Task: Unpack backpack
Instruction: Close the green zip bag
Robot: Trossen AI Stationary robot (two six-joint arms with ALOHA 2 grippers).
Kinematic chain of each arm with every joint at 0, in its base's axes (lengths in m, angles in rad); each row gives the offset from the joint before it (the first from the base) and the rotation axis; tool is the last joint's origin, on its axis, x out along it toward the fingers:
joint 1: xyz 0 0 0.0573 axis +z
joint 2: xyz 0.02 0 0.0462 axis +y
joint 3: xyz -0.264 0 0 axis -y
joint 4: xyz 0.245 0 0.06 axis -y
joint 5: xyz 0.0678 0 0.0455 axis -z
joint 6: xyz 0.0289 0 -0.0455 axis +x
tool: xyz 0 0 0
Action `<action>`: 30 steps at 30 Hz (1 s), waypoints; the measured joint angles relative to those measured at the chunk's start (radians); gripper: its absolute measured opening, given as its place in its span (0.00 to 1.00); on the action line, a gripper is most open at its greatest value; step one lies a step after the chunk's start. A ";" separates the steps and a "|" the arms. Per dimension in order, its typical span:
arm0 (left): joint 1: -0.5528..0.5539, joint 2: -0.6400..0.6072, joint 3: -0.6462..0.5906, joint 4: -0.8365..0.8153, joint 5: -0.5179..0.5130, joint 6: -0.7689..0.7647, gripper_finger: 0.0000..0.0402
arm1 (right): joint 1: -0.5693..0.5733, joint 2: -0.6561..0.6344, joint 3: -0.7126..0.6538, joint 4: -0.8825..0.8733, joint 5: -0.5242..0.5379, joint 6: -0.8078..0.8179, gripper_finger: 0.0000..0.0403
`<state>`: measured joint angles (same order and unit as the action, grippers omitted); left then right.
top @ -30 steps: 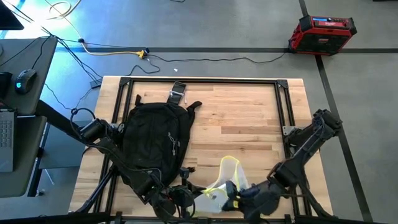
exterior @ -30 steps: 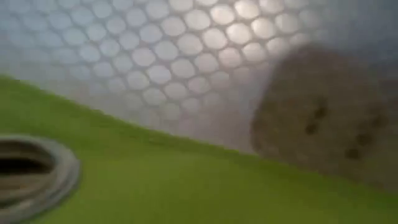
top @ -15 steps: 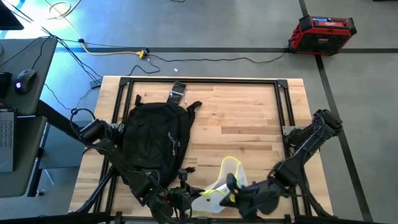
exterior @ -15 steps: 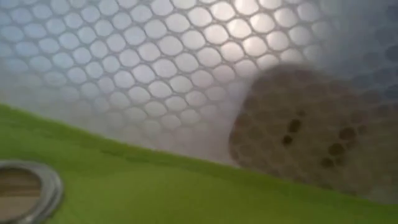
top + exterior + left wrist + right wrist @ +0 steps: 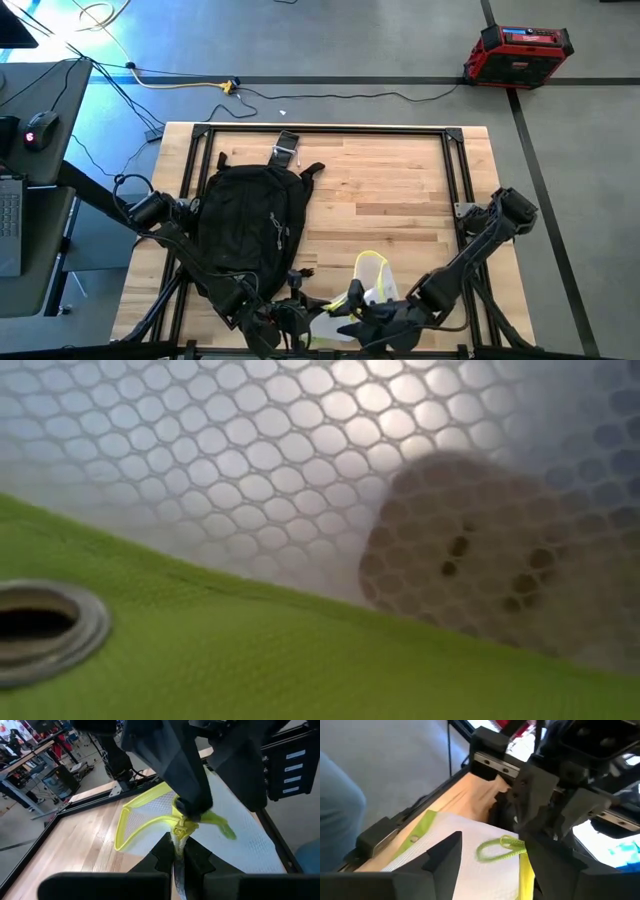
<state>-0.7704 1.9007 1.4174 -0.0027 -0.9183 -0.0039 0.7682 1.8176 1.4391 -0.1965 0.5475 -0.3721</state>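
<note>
The low view is blocked by the mesh pouch [image 5: 368, 290] at lower centre, where the left gripper [image 5: 179, 851] pinches its yellow trim and the right gripper [image 5: 490, 854] stands spread, beside the backpack [image 5: 245, 225].

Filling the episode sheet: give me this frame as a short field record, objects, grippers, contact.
backpack: lies on the table's left half, apart from the pouch
pouch: translucent, yellow trim, flat at the table's near edge
left gripper: shut on the pouch's left edge
right gripper: open, over the pouch, yellow loop between its fingers
low view: blocked by the pouch's mesh
</note>
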 joint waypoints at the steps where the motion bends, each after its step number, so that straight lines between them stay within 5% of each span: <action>1: 0.000 0.000 0.000 0.001 0.000 0.000 0.00 | 0.001 0.000 0.000 0.002 0.013 0.008 0.51; 7: 0.000 0.000 0.000 0.001 0.003 -0.003 0.00 | -0.003 0.001 0.000 0.012 0.053 0.076 0.45; 22: 0.000 0.000 0.000 0.000 0.008 -0.004 0.00 | 0.067 -0.015 0.000 0.031 0.119 -0.129 0.46; 27: 0.001 0.000 0.000 0.000 0.009 -0.011 0.00 | 0.036 -0.015 -0.001 -0.057 0.001 -0.041 0.46; 30: 0.004 0.000 0.000 -0.001 0.009 -0.010 0.00 | 0.036 -0.015 0.000 -0.075 0.044 0.059 0.46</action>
<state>-0.7668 1.9007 1.4174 -0.0034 -0.9092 -0.0142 0.8039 1.8030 1.4387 -0.2716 0.5920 -0.3132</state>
